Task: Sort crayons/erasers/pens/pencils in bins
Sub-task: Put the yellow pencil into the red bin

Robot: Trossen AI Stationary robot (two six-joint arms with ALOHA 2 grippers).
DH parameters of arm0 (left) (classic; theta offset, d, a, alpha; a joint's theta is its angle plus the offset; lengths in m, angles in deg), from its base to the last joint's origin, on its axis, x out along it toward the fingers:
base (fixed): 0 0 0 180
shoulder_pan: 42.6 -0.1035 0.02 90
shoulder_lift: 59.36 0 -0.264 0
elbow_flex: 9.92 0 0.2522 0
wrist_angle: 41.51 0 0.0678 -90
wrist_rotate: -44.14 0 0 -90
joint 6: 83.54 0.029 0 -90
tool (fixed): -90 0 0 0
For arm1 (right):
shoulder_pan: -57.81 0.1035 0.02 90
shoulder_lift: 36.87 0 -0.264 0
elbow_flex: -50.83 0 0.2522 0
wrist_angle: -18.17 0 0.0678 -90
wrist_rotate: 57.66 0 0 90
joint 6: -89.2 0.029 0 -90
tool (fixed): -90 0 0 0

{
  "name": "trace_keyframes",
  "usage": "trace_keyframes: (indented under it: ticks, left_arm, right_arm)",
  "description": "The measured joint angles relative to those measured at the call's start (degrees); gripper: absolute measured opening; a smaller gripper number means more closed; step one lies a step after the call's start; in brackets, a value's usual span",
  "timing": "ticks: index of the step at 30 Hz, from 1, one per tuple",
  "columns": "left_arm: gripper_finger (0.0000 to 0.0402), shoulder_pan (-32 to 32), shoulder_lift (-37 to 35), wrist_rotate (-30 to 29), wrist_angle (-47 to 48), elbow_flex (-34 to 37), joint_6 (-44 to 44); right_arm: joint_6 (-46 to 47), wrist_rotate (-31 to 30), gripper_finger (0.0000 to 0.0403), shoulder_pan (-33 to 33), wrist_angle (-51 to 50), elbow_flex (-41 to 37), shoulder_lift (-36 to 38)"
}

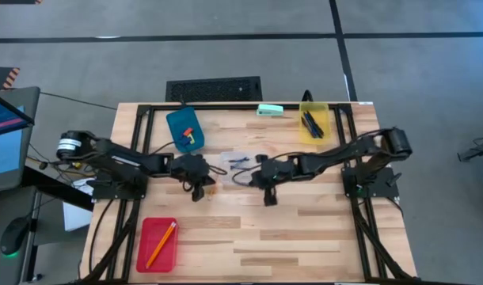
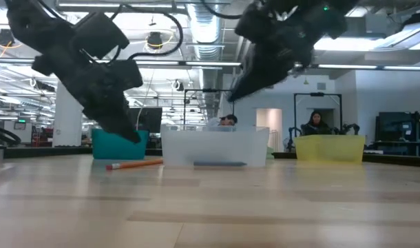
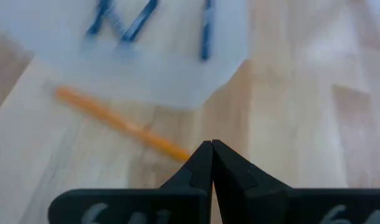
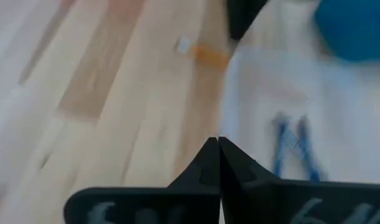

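Clear bin mid-worktop holding blue pens, left gripper pinched shut and empty beside it by an orange pencil, right gripper likewise shut, empty, at its other side.

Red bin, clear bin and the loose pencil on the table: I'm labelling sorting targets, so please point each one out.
red bin (image 1: 146, 255): high view, on its left wall.
clear bin (image 2: 196, 146): low view, on its front wall.
loose pencil (image 2: 134, 164): low view, mid-shaft.
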Motion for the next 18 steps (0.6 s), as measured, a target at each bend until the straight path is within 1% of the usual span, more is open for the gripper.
trace_keyframes:
  ticks: [1,3,8,11,12,16,18]
  left_arm:
    - [0.0,0.0,1.1,1.0,-2.3,0.0,1.1]
    - [0.0,0.1,3.1,2.0,-5.3,-0.4,3.4]
    - [0.0,-0.7,9.7,-0.7,-9.1,-2.8,7.6]
    - [0.0,-1.5,12.3,-0.7,-13.2,-3.9,8.6]
    - [0.0,-1.6,13.3,-0.7,-14.7,-4.7,9.2]
    - [0.0,-2.4,13.5,-0.6,-14.6,-5.6,10.2]
    - [0.0,-2.6,11.2,-0.7,-10.2,-5.6,10.2]
  right_arm:
    - [0.6,0.0,0.0007,0.7,-1.2,0.8,-1.3]
    - [1.5,0.0,0.0004,1.8,-0.3,2.7,-3.7]
    - [4.2,1.0,0.0008,2.4,-1.6,6.0,-7.9]
    - [5.4,1.0,0.0008,2.3,-2.7,6.8,-9.4]
    - [5.5,1.0,0.0007,2.2,-1.6,7.4,-10.0]
    - [6.6,0.8,0.0005,1.9,-2.2,7.5,-11.0]
    - [6.8,-0.8,0.0005,1.9,-3.6,7.4,-10.8]
